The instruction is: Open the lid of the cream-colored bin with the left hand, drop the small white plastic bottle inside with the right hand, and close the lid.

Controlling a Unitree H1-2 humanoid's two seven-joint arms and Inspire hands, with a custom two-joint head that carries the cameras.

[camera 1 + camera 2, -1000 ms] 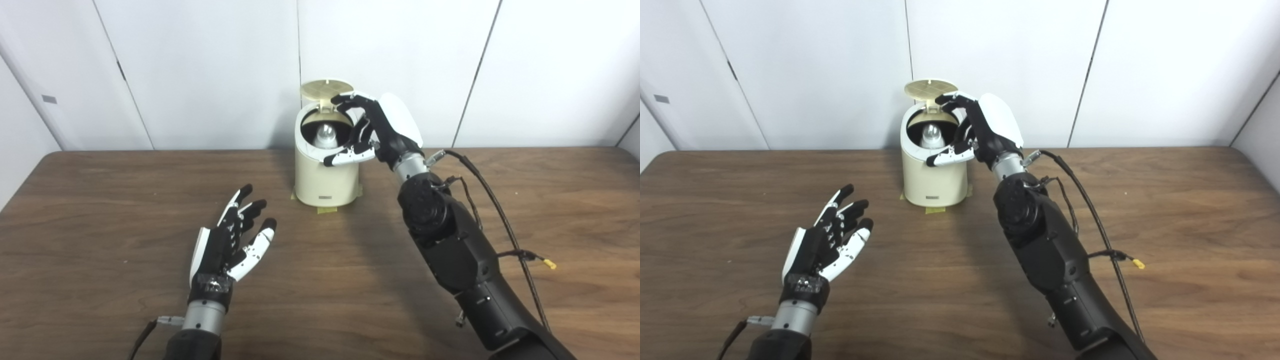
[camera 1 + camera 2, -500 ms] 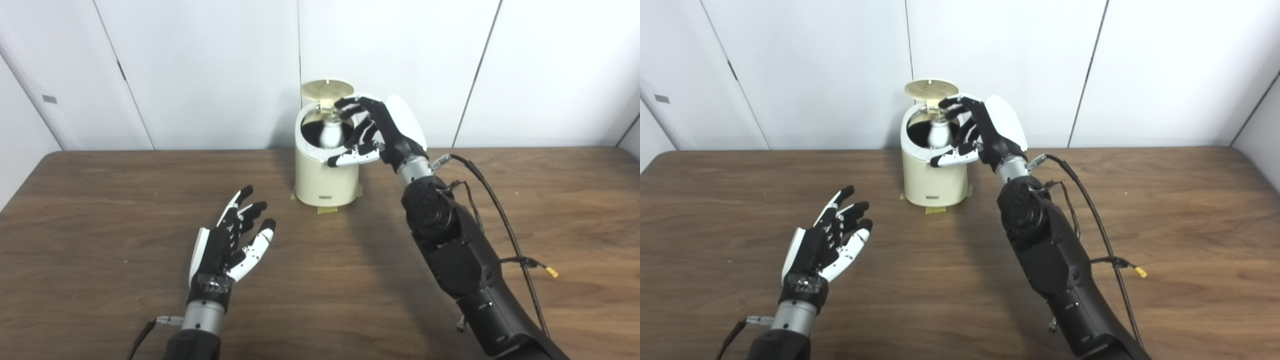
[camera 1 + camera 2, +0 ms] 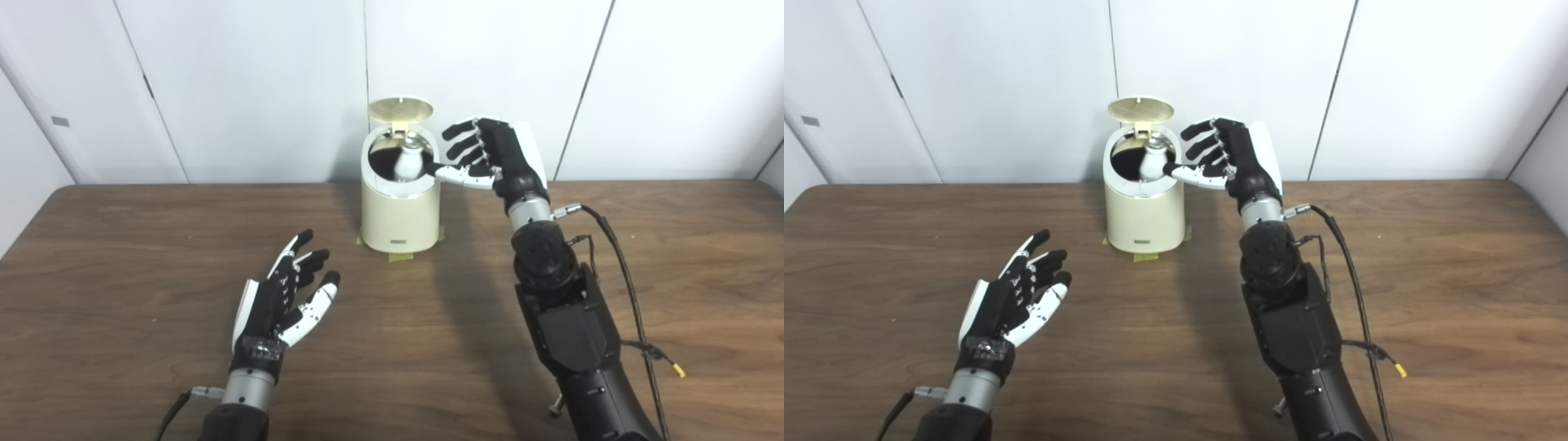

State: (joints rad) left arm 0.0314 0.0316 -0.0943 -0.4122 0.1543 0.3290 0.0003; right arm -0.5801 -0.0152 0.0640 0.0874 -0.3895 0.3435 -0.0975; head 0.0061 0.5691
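We judge the drop done: the bottle (image 3: 407, 163) sits inside the bin (image 3: 399, 211), its cap end up and leaning toward the back wall, with the white body showing against the dark interior. What lies beneath it in the bin we cannot see. The lid (image 3: 400, 109) stands up on its hinge at the back rim, fully open, so the closing step is the one not yet done.

Our right hand (image 3: 493, 160) hangs just beside the bin on its right, at rim height, fingers spread and holding nothing; its thumb reaches over the rim toward the bottle, and we cannot tell whether it touches. Our left hand (image 3: 283, 301) rests low over the table (image 3: 122, 257), well apart from the bin, palm turned inward, fingers apart and empty.

The next move, as we read it, is to bring the lid down. The right hand needs to clear the rim first, so that nothing stands in the lid's arc. A hand then has to come up behind or over the lid and press it forward and down until it seats. The bottle's cap stands near the rim line, so we would watch that the lid does not catch on it. Tape (image 3: 401, 256) at the foot of the bin should keep it from sliding under the push.
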